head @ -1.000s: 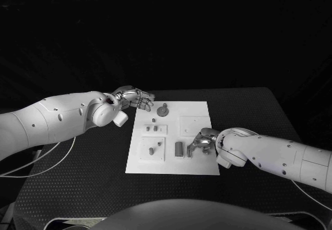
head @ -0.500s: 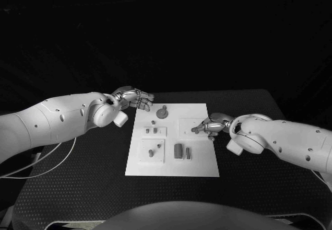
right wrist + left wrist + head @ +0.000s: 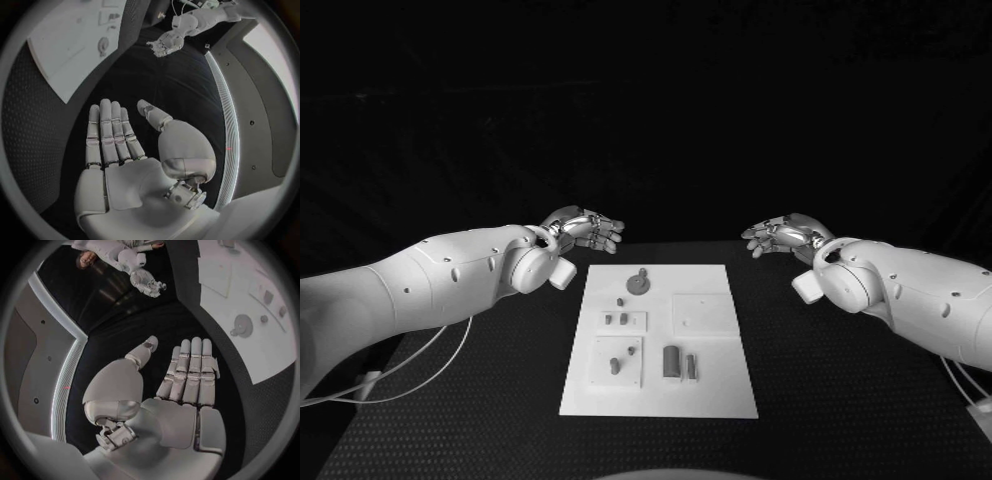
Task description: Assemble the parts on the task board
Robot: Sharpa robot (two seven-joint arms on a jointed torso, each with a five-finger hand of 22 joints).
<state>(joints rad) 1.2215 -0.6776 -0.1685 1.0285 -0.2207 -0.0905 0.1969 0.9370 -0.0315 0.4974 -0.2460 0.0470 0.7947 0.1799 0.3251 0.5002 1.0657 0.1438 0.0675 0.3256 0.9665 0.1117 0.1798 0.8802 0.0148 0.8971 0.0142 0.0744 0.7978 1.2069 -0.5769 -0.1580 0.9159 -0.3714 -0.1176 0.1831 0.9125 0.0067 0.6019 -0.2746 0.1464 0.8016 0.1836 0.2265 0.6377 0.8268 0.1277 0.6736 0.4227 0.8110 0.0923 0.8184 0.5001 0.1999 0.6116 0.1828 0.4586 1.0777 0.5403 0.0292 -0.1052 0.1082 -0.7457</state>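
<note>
Task board [image 3: 661, 340] flat mid worktop [image 3: 488, 400], parts [image 3: 639, 283] sitting on it in their spots, untouched right now. Left hand [image 3: 589, 230] and right hand [image 3: 780, 237] both up past board's far corners, fingers straight and side by side, palms flat, holding nothing. Risk, imo: long reach back down to tiny pieces, so sloppy approach could knock part out or shove board. Worktop black, textured, grippy-looking. Room behind dark.

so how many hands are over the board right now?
0. The left hand sits past the task board's far-left corner, the right hand past its far-right corner, both empty.
</note>
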